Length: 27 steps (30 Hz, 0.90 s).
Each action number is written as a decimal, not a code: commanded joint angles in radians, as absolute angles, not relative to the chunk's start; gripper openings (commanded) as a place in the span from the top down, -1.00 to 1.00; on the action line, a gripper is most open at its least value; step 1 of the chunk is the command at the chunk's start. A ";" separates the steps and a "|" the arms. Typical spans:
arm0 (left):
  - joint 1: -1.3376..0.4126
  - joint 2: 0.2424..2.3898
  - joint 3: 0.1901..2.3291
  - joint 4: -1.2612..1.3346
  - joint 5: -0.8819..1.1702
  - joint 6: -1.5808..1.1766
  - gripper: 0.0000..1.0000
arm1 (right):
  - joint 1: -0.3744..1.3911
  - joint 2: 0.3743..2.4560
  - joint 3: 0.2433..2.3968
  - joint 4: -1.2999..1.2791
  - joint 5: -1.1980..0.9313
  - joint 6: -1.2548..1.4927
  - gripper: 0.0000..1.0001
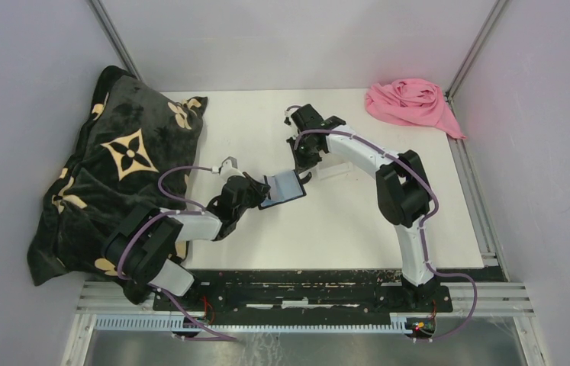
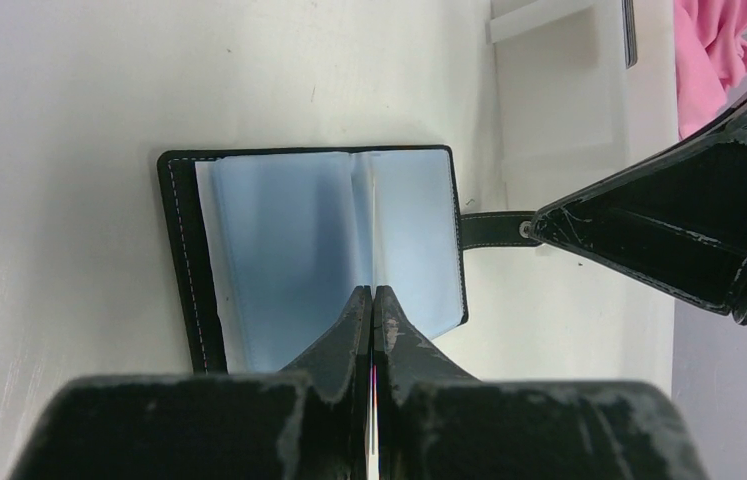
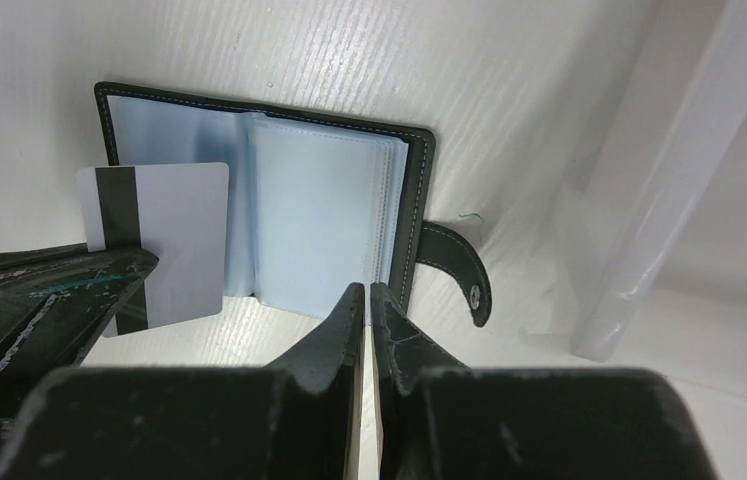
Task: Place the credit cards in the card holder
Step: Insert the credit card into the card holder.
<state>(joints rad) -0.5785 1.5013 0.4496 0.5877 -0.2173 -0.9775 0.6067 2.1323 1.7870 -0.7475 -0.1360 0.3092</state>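
Observation:
The card holder [image 2: 289,240] [image 3: 319,220] lies open on the white table, its blue-grey sleeves facing up and its strap with the metal stud [image 3: 476,293] flapped out. My left gripper [image 2: 372,292] [image 1: 262,194] is shut on a credit card [image 3: 184,240], pale grey with a black stripe. That card hangs over the holder's left half in the right wrist view and shows edge-on in the left wrist view. My right gripper [image 3: 367,290] [image 1: 302,171] sits at the strap-side edge of the holder. Its jaws are together but for a thin slit, with nothing seen between them.
A clear plastic tray [image 3: 639,250] [image 2: 549,90] stands just beyond the holder's strap. A pink cloth [image 1: 411,103] lies at the back right corner. A dark floral pillow [image 1: 114,175] fills the left side, beside the left arm.

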 commanded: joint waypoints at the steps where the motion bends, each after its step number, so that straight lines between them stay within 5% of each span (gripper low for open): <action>1: -0.581 1.520 0.437 0.687 -0.248 -1.010 0.94 | 0.614 2.144 1.790 -0.717 -0.150 0.316 0.80; 27: -0.603 1.635 0.404 0.855 -0.254 -1.123 0.94 | 0.614 2.198 1.721 -0.707 -0.138 0.314 0.83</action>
<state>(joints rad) -0.5980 1.6176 0.4099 0.7803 -0.2199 -1.0817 0.6098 2.1941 1.7344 -0.7372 -0.1387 0.3096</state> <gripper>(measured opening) 0.043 0.089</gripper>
